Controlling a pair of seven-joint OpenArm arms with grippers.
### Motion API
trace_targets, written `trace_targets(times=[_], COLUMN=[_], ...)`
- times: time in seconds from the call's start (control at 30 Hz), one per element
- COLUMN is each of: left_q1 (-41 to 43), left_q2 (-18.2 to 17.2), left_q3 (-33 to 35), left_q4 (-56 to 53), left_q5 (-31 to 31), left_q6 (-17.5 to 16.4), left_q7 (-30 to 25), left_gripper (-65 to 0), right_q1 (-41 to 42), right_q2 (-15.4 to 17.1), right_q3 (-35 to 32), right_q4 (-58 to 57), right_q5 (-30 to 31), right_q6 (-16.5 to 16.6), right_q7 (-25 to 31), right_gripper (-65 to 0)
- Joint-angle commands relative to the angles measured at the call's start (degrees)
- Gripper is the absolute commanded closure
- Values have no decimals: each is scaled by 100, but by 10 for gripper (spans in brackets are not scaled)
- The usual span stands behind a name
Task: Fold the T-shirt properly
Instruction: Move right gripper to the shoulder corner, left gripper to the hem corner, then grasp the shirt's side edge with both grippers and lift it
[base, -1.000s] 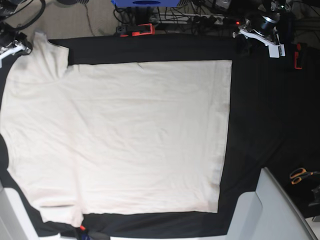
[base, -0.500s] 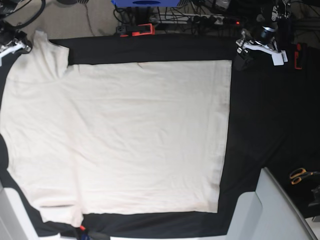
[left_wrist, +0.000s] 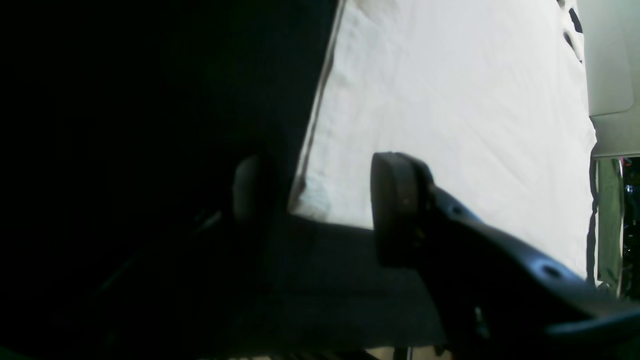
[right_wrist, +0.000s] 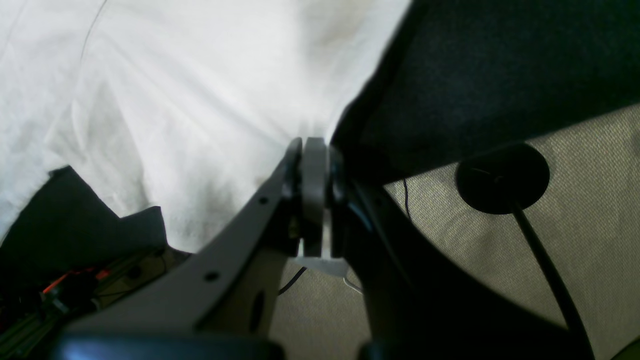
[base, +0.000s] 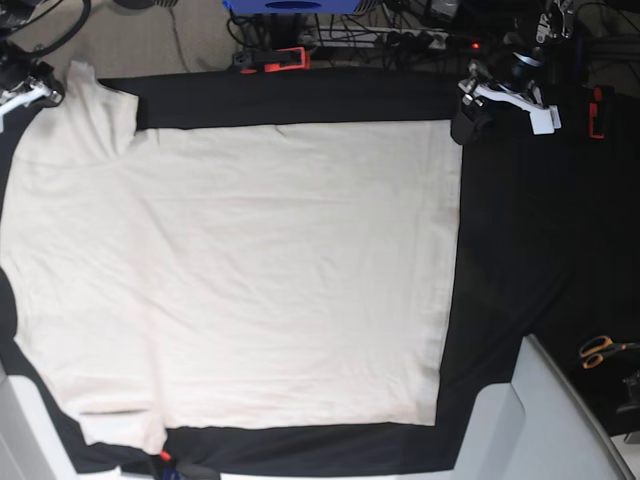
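The cream T-shirt (base: 250, 270) lies spread flat on the black cloth (base: 510, 250). My left gripper (base: 466, 122) hovers at the shirt's far right corner. In the left wrist view the left gripper (left_wrist: 325, 200) is open, and the hem corner of the T-shirt (left_wrist: 310, 200) shows between its two fingers (left_wrist: 400, 200); contact cannot be told. My right gripper (base: 30, 92) sits at the far left by the raised sleeve (base: 90, 110). In the right wrist view the right gripper (right_wrist: 312, 150) is shut, and creases in the T-shirt (right_wrist: 225, 100) run into its tips.
Orange-handled scissors (base: 598, 350) lie on the cloth at the right edge. Red clamps (base: 285, 58) (base: 597, 112) hold the cloth's far side. A pale grey panel (base: 545, 420) rises at the near right. Cables and a round black foot (right_wrist: 502, 177) lie on the carpet beyond.
The left gripper has moved left to the shirt's far right corner and opened wider. The right gripper and the shirt have stayed where they were.
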Motion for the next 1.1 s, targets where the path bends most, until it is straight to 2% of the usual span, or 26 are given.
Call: trace_targets(times=[0.0, 0.23, 0.5, 0.63, 0.83, 0.93, 1.07], left_q1=[-17, -202, -228, -228, -387, -404, -378], left_q2=[-2, 42, 59, 59, 50, 42, 6], left_q3=[3, 398, 390, 390, 363, 346, 337], left_q4=[11, -7, -7, -7, -482, -569, -394], left_q5=[79, 79, 79, 79, 79, 79, 79], left_q6=[35, 35, 35, 35, 35, 35, 35], left_q7=[129, 129, 121, 129, 129, 129, 129], left_gripper=[-327, -327, -319, -199, -99, -12, 0], right_q1=[-36, -36, -45, -45, -45, -45, -45], right_q2=[105, 105, 105, 105, 105, 105, 105], right_q3=[14, 14, 14, 14, 14, 14, 14], right_q4=[93, 93, 93, 93, 93, 93, 93], right_q5=[-12, -12, -12, -12, -12, -12, -12], right_q6=[6, 6, 6, 6, 6, 6, 6], right_q7=[-30, -30, -30, -30, -30, -30, -30], right_gripper=[-2, -2, -2, -2, -2, -2, -2])
